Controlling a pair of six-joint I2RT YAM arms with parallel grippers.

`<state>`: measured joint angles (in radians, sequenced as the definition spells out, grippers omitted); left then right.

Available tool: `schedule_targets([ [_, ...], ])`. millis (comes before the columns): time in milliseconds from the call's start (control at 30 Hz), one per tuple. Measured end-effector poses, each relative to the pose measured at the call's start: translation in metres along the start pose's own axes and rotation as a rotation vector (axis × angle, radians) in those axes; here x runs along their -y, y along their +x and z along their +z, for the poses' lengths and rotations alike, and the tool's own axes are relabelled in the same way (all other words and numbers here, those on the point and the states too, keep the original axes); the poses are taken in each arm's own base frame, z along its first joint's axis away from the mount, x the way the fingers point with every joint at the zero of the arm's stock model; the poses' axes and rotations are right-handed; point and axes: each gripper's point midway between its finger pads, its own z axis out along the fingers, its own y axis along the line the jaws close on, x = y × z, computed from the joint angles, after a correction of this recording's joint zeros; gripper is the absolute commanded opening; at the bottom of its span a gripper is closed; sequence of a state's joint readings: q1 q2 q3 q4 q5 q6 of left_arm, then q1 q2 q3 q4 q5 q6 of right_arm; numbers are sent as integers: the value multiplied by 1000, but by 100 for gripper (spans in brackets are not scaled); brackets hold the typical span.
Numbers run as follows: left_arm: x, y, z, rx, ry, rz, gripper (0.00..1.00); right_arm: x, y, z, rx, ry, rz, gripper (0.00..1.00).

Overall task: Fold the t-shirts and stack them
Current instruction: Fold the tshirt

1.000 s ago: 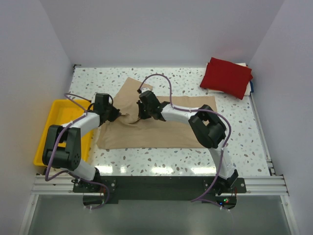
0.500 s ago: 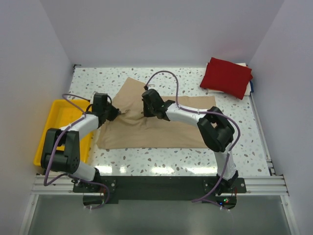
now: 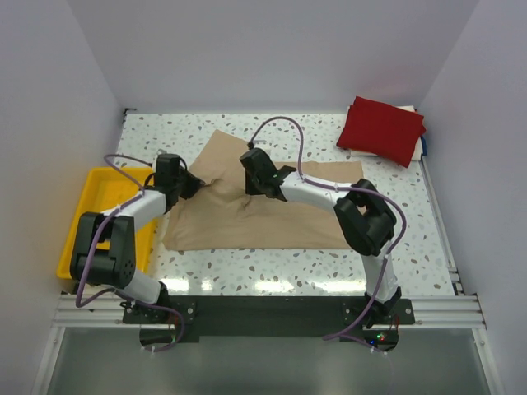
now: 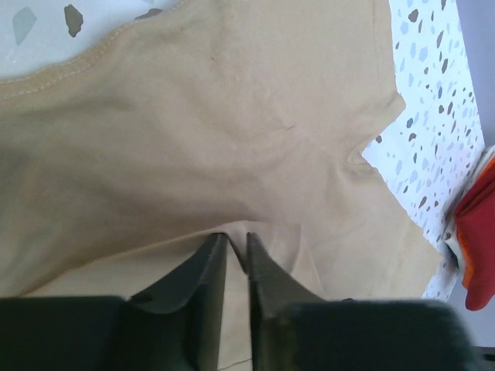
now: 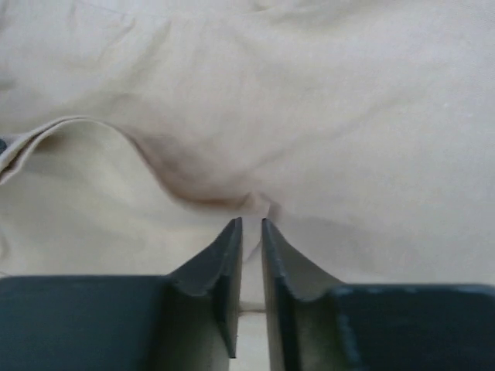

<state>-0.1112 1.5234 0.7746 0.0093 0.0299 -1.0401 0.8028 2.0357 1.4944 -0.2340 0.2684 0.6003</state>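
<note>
The tan t-shirt [image 3: 263,218] lies spread on the speckled table, with a flap reaching toward the far left. My left gripper [image 3: 194,183] sits low at its left edge. In the left wrist view its jaws [image 4: 236,238] stand a narrow slit apart, and a crease of tan cloth [image 4: 232,139] meets the tips. My right gripper [image 3: 255,186] rests over the shirt's upper middle. Its jaws [image 5: 251,222] are also slightly apart, with a pucker of cloth [image 5: 255,202] just ahead of them. A folded dark red t-shirt [image 3: 381,129] lies at the far right corner, and an orange edge [image 4: 464,267] peeks from under it.
A yellow tray [image 3: 82,193] stands on the table's left edge, beside the left arm. White walls close in on three sides. The metal rail with both arm bases [image 3: 263,309] runs along the near edge.
Both grippers carried the raised tan cloth a little toward the far side. Both sets of jaws, shut on the cloth before, now stand slightly apart.
</note>
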Motion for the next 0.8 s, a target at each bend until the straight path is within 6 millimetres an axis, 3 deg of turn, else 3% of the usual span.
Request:
schedule_targets([
  [33,0,0,1,1,3,9,37,2,-1,0,1,7,4,30],
  [133,2,-2,3,4,11,22,51,10,-5,1,-1,24,16,48],
  [267,14,-17,6,25,32,50,57,27,-23,3,11,51,32,57],
  [367,40,-39,10,57,67,87,57,48,-37,4,20,75,59,58],
  [433,68,-61,16,86,97,134,57,68,-49,2,22,90,85,59],
  [567,119,-102,43,140,126,242,56,114,-82,-15,63,116,151,60],
  [633,132,-115,62,160,116,296,56,140,-101,-27,95,128,188,61],
  [800,127,-123,116,149,15,431,55,203,-131,-49,151,149,275,61],
])
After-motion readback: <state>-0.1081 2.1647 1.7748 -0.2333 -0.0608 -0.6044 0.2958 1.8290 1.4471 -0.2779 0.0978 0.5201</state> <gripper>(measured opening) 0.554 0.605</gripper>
